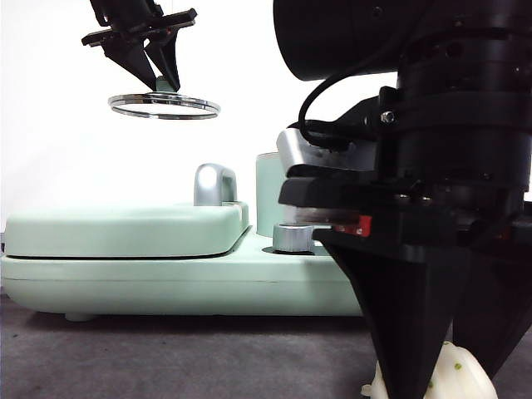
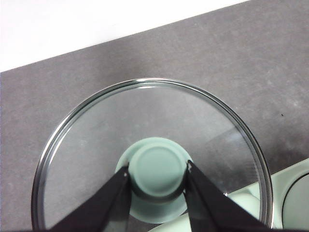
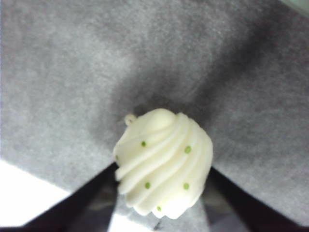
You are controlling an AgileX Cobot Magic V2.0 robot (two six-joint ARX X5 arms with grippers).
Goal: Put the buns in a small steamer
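my left pincer (image 1: pixel 158 62) holds the glass lid (image 1: pixel 164 105) by its green knob (image 2: pixel 157 172), high off the small steamer (image 1: pixel 274 193) to leave it open, while my right pincer (image 3: pixel 161 212) straddles the ribbed bun (image 3: pixel 164 164) on the grey surface (image 1: pixel 166 357), its jaws close against its sides, ready to lift.

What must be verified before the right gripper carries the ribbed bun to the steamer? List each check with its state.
1. Lid off the pot, held high by the left gripper at its knob: ok.
2. Right gripper placed around the ribbed bun: ok.
3. Hold on the bun firm: cannot tell.
4. Steamer pot opening free: cannot tell, the right arm hides it.
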